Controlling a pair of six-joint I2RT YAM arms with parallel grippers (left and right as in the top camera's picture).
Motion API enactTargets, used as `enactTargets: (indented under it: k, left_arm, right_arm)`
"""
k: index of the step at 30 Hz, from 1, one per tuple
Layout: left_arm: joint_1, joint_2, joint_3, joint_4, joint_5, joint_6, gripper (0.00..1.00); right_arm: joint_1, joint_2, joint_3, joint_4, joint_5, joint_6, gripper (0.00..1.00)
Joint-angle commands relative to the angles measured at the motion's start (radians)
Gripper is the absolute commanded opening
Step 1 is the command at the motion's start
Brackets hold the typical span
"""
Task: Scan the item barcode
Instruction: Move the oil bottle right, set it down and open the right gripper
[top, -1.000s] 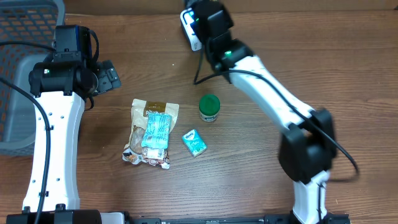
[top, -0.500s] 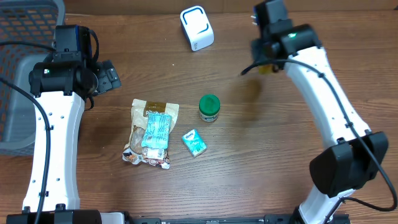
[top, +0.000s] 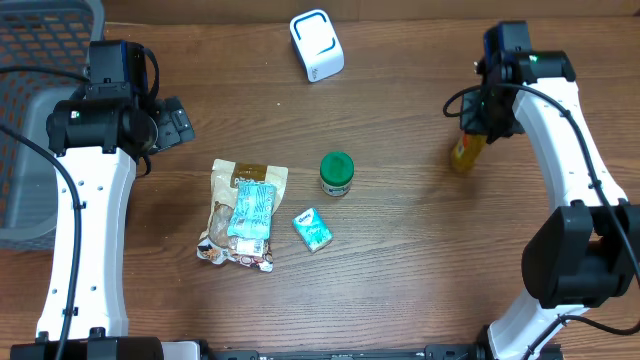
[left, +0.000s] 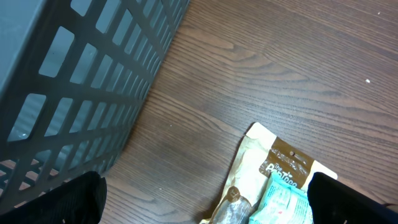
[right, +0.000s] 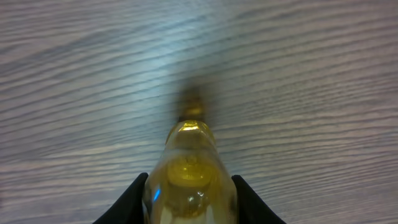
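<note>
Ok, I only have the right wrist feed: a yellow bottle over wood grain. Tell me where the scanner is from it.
Observer: The white scanner stands at the table's far edge, well to the left of the bottle that the right gripper holds.
Operator: Give me what lies between them.
Observer: Nothing lies on the straight line. A green-lidded jar stands off it, nearer the robot.
Operator: Report the left arm.
Observer: The left gripper is open and empty, near the grey basket.
</note>
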Motion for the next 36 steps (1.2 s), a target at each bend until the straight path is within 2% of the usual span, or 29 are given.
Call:
enactTargets:
  k: [1, 5, 9, 10, 12, 13, 15, 20, 22, 28, 33, 36]
  left_arm:
    - [0.002, -0.005, 0.009, 0.001, -0.013, 0.012, 1.00]
    - [0.002, -0.005, 0.009, 0.001, -0.013, 0.012, 1.00]
    - [0.002, -0.005, 0.009, 0.001, -0.013, 0.012, 1.00]
    - [0.002, -0.005, 0.009, 0.001, -0.013, 0.012, 0.99]
    - [0.002, -0.005, 0.009, 0.001, -0.013, 0.012, 1.00]
    - [0.002, -0.005, 0.009, 0.001, -0.013, 0.012, 0.99]
    - [0.002, -0.005, 0.009, 0.001, -0.013, 0.012, 0.99]
    - [0.002, -0.005, 0.009, 0.001, -0.013, 0.012, 1.00]
    - [0.002, -0.005, 0.009, 0.001, -0.013, 0.012, 1.00]
    - [0.002, -0.005, 0.009, 0.001, -0.013, 0.012, 0.99]
    - [0.002, -0.005, 0.009, 0.001, -0.013, 0.012, 0.99]
    - [0.002, -0.005, 0.009, 0.001, -0.013, 0.012, 1.00]
  right_arm:
    - [-0.027, -0.010, -0.037, 0.034, -0.011, 0.008, 0.05]
    - [-0.038, -0.010, -0.056, 0.036, -0.011, 0.008, 0.06]
    - [-0.038, -0.010, -0.056, 0.034, -0.011, 0.008, 0.11]
    - [-0.037, -0.010, -0.056, 0.034, -0.011, 0.008, 0.15]
    - [-0.038, -0.010, -0.056, 0.032, -0.011, 0.008, 0.35]
    - [-0.038, -0.010, -0.056, 0.026, -0.011, 0.008, 0.42]
    - [-0.038, -0.010, -0.056, 0.018, -0.011, 0.008, 0.51]
    - [-0.038, -0.010, -0.056, 0.005, -0.011, 0.008, 0.59]
    - [-0.038, -0.010, -0.056, 0.005, -0.011, 0.008, 0.67]
    - [-0.038, -0.010, -0.056, 0.052, -0.010, 0.006, 0.69]
    - [-0.037, -0.010, -0.056, 0.171, -0.010, 0.003, 0.81]
    - [-0.037, -0.010, -0.056, 0.244, -0.011, 0.003, 0.81]
